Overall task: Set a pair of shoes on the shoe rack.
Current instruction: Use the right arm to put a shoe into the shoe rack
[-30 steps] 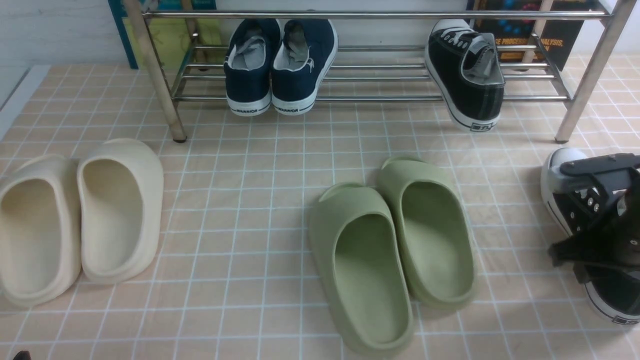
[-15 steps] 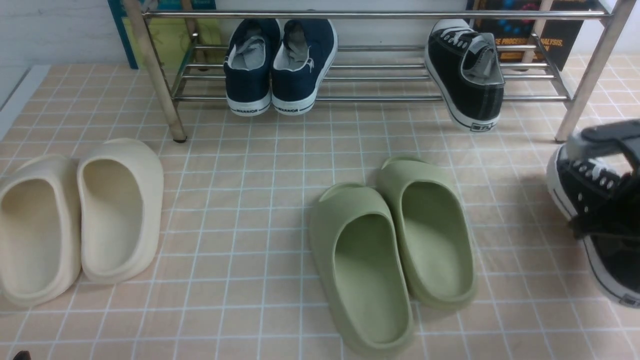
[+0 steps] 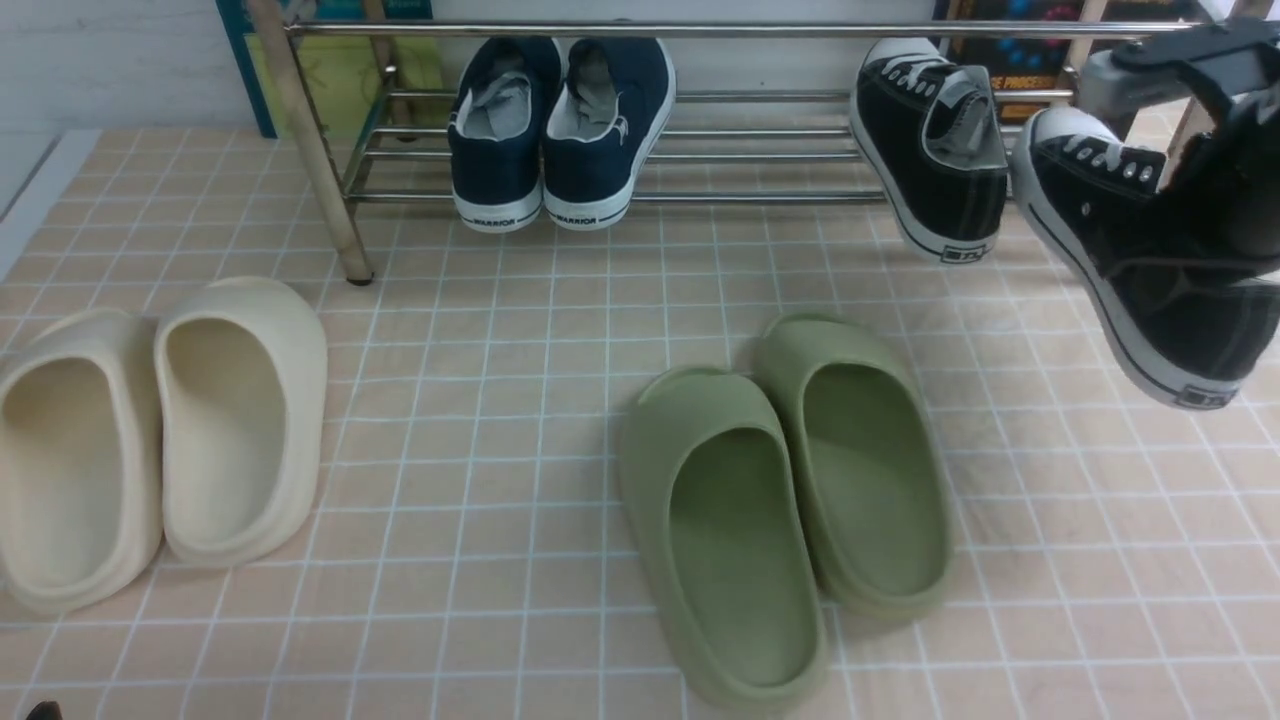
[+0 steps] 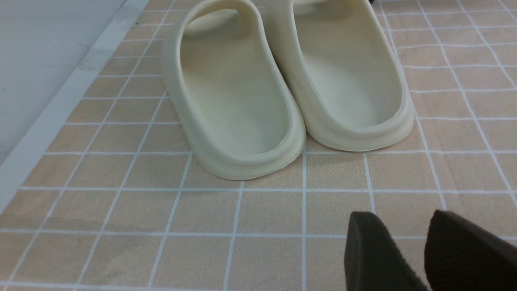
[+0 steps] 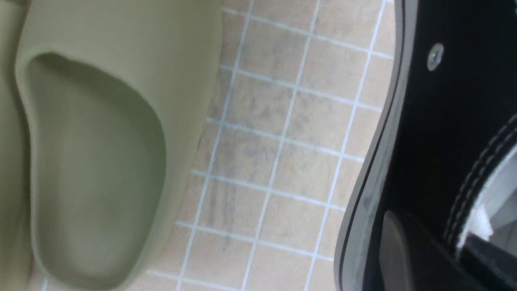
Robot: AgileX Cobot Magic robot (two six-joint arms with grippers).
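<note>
One black sneaker (image 3: pixel 1095 235) clamped in the right gripper (image 3: pixel 1212 190).
Off the floor (image 3: pixel 500 400), toe toward the shoe rack (image 3: pixel 760 30), just beside its mate (image 3: pixel 935 150).

Beige tiled floor (image 3: pixel 480 400) with white grout, pale wall (image 3: pixel 100 60), teal-edged board (image 3: pixel 232 60) at back left

Two navy sneakers (image 3: pixel 600 140) stand side by side at the back. Green slippers (image 3: pixel 720 540) lie mid-floor on pink tiles (image 3: pixel 480 400); cream slippers (image 3: pixel 240 420) lie far left.

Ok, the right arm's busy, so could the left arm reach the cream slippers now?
Probably yes: the left gripper hangs open near the cream slippers, with only bare tiles between them.
</note>
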